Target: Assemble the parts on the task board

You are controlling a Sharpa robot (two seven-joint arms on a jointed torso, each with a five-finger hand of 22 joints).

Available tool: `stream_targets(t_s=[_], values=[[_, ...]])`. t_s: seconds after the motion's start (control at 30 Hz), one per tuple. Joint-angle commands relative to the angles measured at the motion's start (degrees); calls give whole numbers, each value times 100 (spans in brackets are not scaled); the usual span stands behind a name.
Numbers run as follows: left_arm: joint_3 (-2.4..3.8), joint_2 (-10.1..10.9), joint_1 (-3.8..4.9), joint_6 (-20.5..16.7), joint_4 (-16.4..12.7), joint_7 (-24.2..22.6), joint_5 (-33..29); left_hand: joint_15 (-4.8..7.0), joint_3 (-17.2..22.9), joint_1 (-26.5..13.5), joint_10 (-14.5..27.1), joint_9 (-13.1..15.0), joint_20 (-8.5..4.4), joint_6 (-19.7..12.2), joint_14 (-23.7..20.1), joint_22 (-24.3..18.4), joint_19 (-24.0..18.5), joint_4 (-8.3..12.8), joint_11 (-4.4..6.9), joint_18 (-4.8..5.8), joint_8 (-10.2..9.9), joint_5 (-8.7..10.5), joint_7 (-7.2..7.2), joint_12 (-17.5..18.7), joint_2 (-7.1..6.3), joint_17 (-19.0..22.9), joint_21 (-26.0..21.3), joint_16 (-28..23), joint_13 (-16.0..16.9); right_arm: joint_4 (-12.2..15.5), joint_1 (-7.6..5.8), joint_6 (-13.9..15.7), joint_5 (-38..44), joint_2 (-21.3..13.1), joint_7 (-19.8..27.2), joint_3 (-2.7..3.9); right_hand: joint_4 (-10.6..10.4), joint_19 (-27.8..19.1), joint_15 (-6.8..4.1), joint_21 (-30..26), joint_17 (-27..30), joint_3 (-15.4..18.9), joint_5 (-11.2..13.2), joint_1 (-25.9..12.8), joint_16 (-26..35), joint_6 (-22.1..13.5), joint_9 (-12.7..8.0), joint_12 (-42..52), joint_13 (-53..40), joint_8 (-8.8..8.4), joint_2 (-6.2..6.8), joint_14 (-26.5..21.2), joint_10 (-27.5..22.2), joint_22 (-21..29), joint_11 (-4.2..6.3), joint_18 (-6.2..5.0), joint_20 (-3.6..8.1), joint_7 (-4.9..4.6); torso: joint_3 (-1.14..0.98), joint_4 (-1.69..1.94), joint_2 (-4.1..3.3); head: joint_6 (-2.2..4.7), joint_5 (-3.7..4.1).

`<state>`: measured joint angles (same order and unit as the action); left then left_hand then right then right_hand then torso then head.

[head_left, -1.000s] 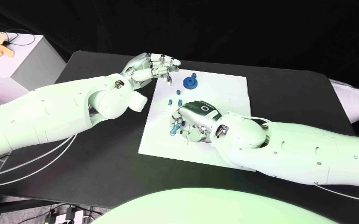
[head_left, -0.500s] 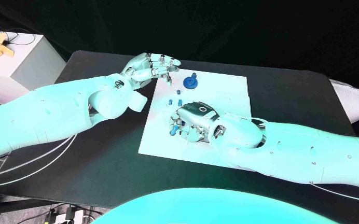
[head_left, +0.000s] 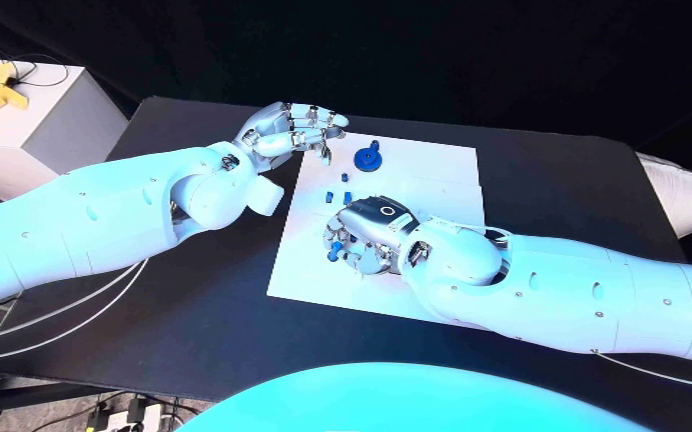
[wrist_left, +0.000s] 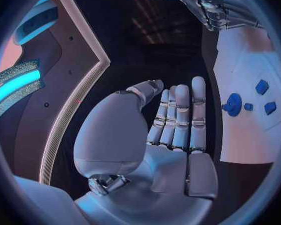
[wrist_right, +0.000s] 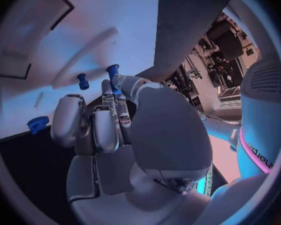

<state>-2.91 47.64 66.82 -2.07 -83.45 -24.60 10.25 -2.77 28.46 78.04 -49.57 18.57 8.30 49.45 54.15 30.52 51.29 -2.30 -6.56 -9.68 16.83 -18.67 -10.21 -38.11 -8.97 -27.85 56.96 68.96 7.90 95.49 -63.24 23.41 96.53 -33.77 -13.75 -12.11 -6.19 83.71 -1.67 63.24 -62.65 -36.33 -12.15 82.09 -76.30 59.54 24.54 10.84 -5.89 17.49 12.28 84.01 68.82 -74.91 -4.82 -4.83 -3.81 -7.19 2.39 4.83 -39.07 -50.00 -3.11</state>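
At tabletop's left-rear, left hand [head_left: 293,130] hovers by the task board [head_left: 433,177] corner, fingers together and straight, holding nothing; blue parts [head_left: 368,159] lie on the board; right hand [head_left: 368,232] bears down mid-board, pinching a blue peg [wrist_right: 113,72].

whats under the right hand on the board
The right hand sits over the task board, with small blue parts showing at its fingers. Whatever lies beneath its palm is covered.
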Motion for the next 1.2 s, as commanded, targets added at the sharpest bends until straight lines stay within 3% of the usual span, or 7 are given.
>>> stream_targets(t_s=[0.03,0.17,0.23,0.47,0.77,0.97,1.2], values=[[4,-10,-1,89,-8,-34,-30,-12,-27,57,-33,-5,4,-2,14,-5,52,-17,-17,-91,-21,1,-13,17,1,-5,-19,3,-9,-13,27,-127,-49,1,57,-18,-20,5,120,-142,50,128,-115,-296,48,-342,125,-189,54,-216,156,7,-132,-438,53,17,-55,-99,-4,-9,1,0,-1],[4,-7,-1,82,-7,-36,-30,-12,-27,57,-33,-5,4,-2,14,-5,52,-17,-17,-91,-21,1,-13,17,1,-5,-19,3,-9,-10,27,-108,-141,-16,138,-19,-60,-109,263,-512,223,357,-80,-493,151,-697,16,-387,136,-470,379,-87,-557,-311,-104,-31,-166,-242,-5,-7,-1,0,6],[4,-7,-1,81,-6,-36,-30,-12,-27,57,-33,-5,4,-2,14,-5,52,-17,-17,-91,-21,1,-13,17,1,-5,-19,3,-9,-6,27,-101,-172,-27,168,-20,-47,-184,279,-748,399,479,-72,-491,251,-798,-22,-426,164,-545,388,-177,-731,-225,-136,-67,-207,-250,-5,-7,0,0,11],[4,-7,-1,79,-3,-37,-30,-12,-27,57,-33,-5,4,-2,14,-5,52,-17,-17,-91,-21,1,-13,17,1,-5,-19,3,-9,15,27,-31,-212,-48,220,-21,-67,-363,304,-1323,738,1094,-89,-299,419,-959,-109,-293,177,-681,255,-415,-1203,-13,-162,-168,-291,-247,-6,0,-4,0,24],[4,-8,-1,81,1,-34,-30,-12,-27,57,-33,-5,4,-2,14,-5,52,-17,-17,-91,-21,1,-13,17,1,-5,-19,3,-9,33,27,145,-228,-94,218,-22,-183,-519,339,-1892,1160,1549,-109,-38,635,-1050,-177,-57,182,-763,109,-637,-1531,207,-199,-248,-325,-278,-4,5,-8,0,34],[4,-10,-1,84,8,-34,-30,-12,-27,57,-33,-5,4,-2,14,-5,52,-17,-17,-91,-21,1,-13,17,1,-5,-19,3,-9,129,22,511,-320,-253,257,-21,-303,-574,351,-2110,1342,1795,-123,95,721,-1075,-207,99,180,-789,58,-731,-1686,296,-211,-276,-338,-283,-2,1,-2,0,74],[4,-16,-2,94,47,-31,-30,-12,-27,57,-33,-5,4,-2,14,-5,52,-17,-17,-91,-21,1,-13,17,1,-5,-19,3,-9,388,-187,893,-1200,-752,573,6,-432,-652,334,-2475,1619,1862,-136,182,876,-1069,-235,332,158,-804,11,-841,-1574,445,-188,-330,-328,-298,-9,-15,10,29,141]])
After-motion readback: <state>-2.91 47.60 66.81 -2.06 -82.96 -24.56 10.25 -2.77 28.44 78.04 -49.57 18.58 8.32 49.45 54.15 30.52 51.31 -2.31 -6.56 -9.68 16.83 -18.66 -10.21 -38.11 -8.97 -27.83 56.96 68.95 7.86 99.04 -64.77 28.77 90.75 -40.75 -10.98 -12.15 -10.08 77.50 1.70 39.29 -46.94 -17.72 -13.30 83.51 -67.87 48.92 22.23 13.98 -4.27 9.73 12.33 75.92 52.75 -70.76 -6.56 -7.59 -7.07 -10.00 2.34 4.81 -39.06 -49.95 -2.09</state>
